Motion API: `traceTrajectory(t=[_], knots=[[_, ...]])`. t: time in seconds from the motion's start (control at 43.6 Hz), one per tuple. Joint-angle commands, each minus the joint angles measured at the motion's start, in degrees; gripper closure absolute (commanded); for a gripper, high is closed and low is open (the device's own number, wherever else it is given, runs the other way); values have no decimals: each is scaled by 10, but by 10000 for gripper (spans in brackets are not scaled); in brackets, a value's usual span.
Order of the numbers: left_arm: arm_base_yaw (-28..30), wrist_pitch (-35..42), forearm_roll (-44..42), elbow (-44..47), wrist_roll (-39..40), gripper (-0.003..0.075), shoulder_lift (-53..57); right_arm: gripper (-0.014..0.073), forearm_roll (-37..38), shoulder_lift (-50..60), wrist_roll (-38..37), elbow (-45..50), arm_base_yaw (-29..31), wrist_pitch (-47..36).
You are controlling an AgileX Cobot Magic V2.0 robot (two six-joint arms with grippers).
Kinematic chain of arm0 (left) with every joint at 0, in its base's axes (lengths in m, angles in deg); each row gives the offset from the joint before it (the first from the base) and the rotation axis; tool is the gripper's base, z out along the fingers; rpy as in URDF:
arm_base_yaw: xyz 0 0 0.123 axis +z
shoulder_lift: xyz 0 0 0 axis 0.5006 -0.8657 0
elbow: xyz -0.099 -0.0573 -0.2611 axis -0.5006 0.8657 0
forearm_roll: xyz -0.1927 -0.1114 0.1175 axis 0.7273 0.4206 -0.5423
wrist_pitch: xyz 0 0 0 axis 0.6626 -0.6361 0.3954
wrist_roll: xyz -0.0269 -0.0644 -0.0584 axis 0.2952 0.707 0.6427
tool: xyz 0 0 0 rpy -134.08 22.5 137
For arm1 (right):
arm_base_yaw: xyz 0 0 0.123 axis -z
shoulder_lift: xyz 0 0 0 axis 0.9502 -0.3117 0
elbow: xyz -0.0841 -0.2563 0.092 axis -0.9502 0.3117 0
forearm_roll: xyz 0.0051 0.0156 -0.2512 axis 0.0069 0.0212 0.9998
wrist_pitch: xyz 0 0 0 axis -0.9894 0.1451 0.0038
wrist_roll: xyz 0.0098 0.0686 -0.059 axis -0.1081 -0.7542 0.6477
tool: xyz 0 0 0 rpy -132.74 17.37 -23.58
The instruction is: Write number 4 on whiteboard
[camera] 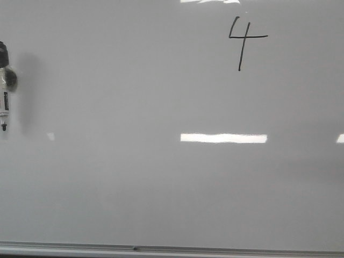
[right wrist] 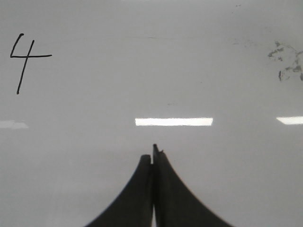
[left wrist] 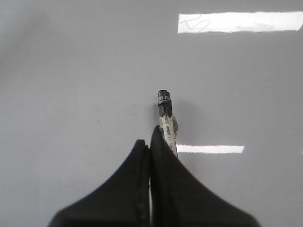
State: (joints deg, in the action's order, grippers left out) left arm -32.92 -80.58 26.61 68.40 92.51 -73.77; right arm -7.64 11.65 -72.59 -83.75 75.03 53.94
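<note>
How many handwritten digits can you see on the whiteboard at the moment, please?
1: the number 4, near the top of the whiteboard, right of centre in the front view. Faint grey smudges in the right wrist view are not legible digits.

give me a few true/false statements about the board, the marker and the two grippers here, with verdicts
1. A black number 4 is drawn on the whiteboard. True.
2. The left gripper is shut on a marker. True.
3. The right gripper holds the marker. False: its fingers are closed together with nothing between them.
4. In the front view the marker sits right under the 4. False: it is at the far left edge, well away from the 4, which is at the upper right.
5. Faint smudges show on the board in the right wrist view. True.
</note>
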Motion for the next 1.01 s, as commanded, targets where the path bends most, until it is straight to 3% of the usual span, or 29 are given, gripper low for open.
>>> traceTrajectory(t=[0.0,0.986], knots=[[-5,45,5,3,-2,741,8,663,8,11,0,-8,3,-49],[-5,45,5,3,-2,741,8,663,8,11,0,-8,-4,-46]])
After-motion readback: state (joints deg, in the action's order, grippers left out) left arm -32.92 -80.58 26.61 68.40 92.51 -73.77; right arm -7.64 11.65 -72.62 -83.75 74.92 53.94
